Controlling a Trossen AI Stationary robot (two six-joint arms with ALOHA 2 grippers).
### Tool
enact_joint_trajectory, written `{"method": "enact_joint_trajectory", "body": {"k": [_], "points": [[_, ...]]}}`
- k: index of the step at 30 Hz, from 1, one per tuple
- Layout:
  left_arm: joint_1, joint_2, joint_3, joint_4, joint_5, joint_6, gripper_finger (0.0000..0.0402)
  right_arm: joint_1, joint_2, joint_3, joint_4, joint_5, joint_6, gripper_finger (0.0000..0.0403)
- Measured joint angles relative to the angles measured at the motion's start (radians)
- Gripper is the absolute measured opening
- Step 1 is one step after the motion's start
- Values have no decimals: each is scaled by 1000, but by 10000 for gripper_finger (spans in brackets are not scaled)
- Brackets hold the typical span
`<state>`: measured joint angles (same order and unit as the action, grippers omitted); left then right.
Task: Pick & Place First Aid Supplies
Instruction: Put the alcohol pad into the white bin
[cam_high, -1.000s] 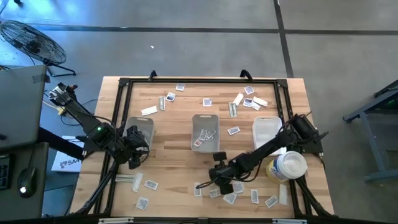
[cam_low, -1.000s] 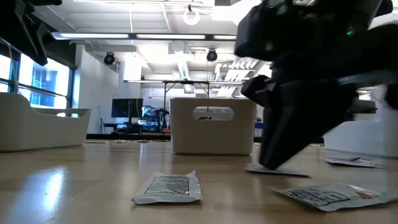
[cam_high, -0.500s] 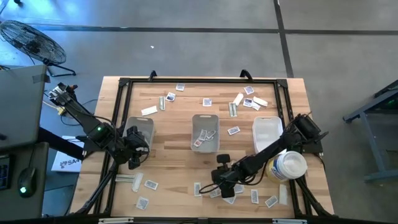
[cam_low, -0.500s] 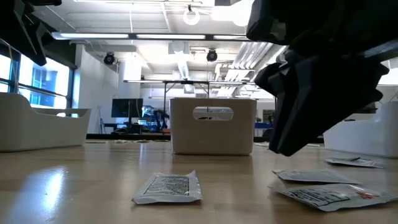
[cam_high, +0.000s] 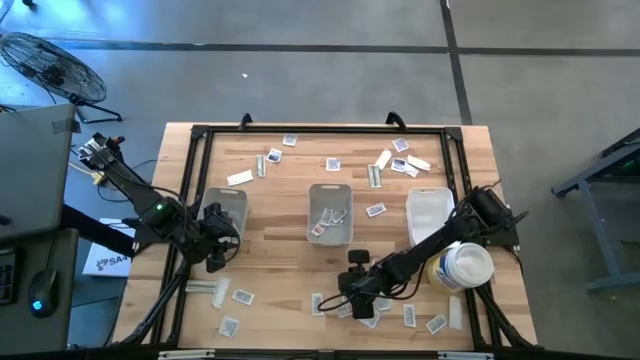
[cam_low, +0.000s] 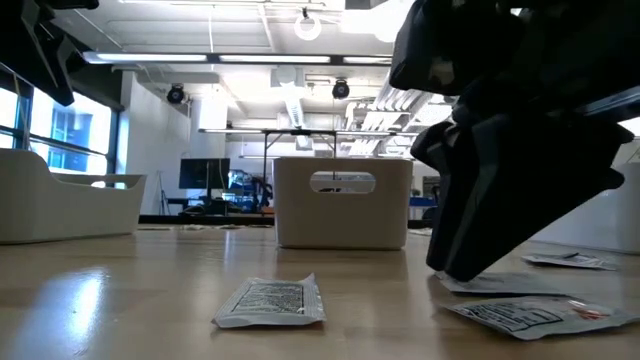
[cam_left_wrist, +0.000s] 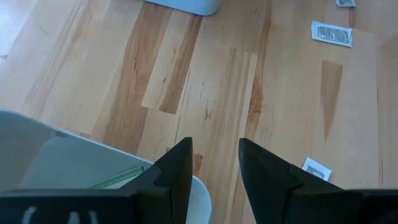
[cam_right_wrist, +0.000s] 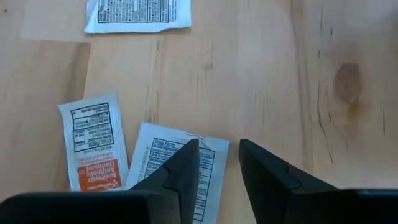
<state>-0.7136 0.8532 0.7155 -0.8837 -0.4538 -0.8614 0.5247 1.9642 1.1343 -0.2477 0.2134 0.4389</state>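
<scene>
You cannot read any words here. The sachet (cam_right_wrist: 138, 14) on the table (cam_right_wrist: 261, 74) has tiny dark print, too small to make out. Just beside it, farther from the knot in the wood (cam_right_wrist: 347, 81), a second sachet (cam_right_wrist: 93, 152) has an orange patch with small white letters, also too small.
</scene>
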Motion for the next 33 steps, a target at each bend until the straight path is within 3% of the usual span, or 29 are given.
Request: {"method": "enact_joint_trajectory", "body": {"k": [25, 33], "points": [[0, 0, 0, 0, 1, 0, 128, -44, 48, 6, -115, -9, 30, 108], [0, 0, 0, 0, 2, 0, 128, -46, 48, 6, -117, 1, 31, 56]]}}
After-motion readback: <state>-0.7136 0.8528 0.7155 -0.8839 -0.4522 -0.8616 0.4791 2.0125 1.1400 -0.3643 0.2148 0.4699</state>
